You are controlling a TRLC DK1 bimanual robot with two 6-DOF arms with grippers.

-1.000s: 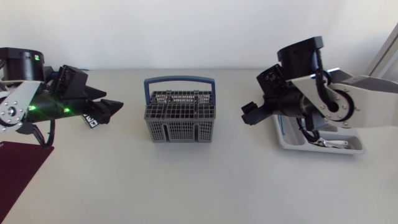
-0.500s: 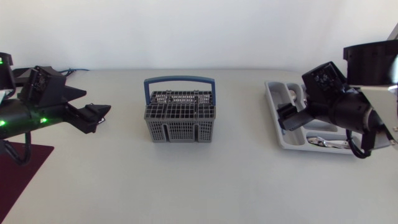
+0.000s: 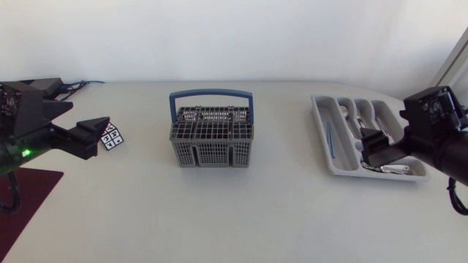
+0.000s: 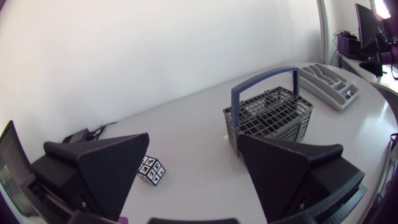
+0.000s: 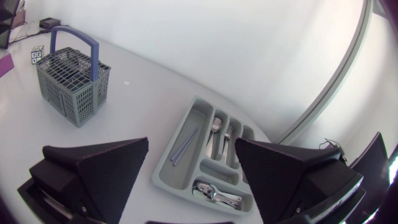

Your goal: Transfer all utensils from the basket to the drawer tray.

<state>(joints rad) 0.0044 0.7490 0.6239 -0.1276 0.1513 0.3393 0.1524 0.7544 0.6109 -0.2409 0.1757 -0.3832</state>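
Our grey plastic mesh cutlery basket with a blue hoop handle (image 3: 211, 137) stands upright midway between the table's left and right edges, somewhat nearer the far edge. We cannot tell what lies under its grid top. The light grey plastic drawer tray with several compartments (image 3: 316, 111) lies flat towards the right edge, well apart from the basket. Two thin blue-grey rods lie in the tray's long compartment on the basket side. A metal spoon (image 5: 214, 127) and a metal fork (image 5: 227, 133) lie in the narrow compartments beside it, and a cluster of shiny metal cutlery (image 3: 390, 169) sits in the crosswise compartment at the near end.

Our left gripper (image 3: 88, 117) hangs by the left edge with its fingers spread wide and nothing between them. A small white cube with black square markings (image 3: 111, 136) rests on the table just beside it. Our right gripper (image 3: 371, 145) hovers over the tray, its fingers likewise parted and empty. A dark red mat (image 3: 22, 197) covers the near left corner
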